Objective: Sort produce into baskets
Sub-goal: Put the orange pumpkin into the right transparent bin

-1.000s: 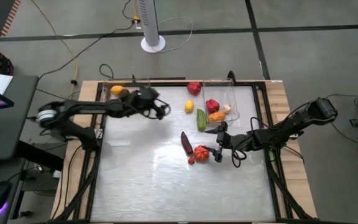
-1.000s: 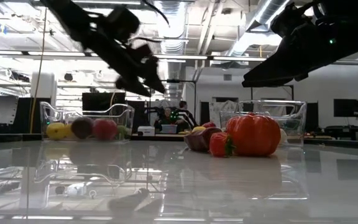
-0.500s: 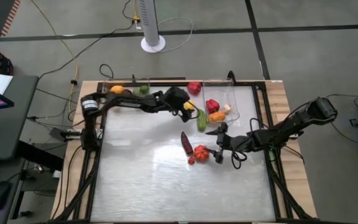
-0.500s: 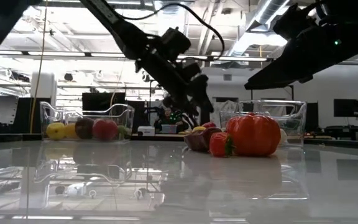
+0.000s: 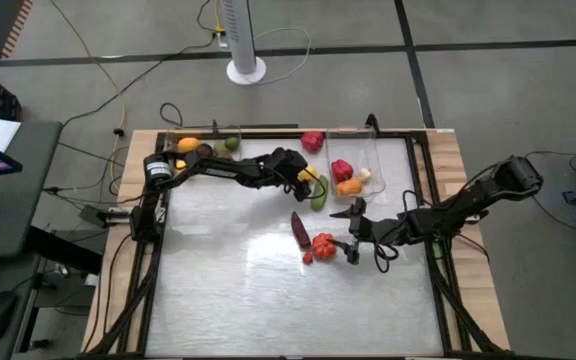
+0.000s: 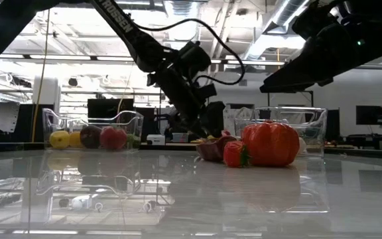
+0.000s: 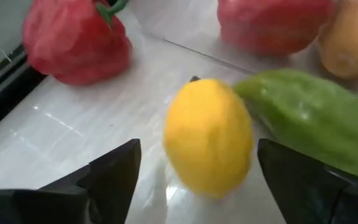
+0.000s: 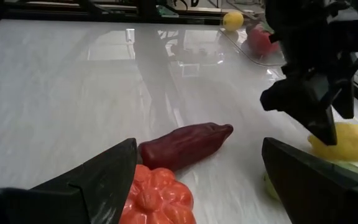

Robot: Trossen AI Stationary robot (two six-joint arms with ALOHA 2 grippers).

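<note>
A yellow lemon lies on the table beside a green cucumber. My left gripper is open, with one finger on each side of the lemon and a gap on both sides. The high view shows this gripper at the lemon, right of the table's middle. My right gripper hangs open just right of the tomato. A dark eggplant lies next to the tomato. The left basket holds a lemon, a dark fruit and a lime. The right basket holds a red pepper.
A loose red pepper lies at the far edge between the baskets. A small red piece sits by the tomato. The near half of the white table is bare. Dark rails frame the table.
My left gripper has swung from the left basket toward the table's right and sunk down to the lemon, which now lies between its fingers. My right gripper has kept still.
</note>
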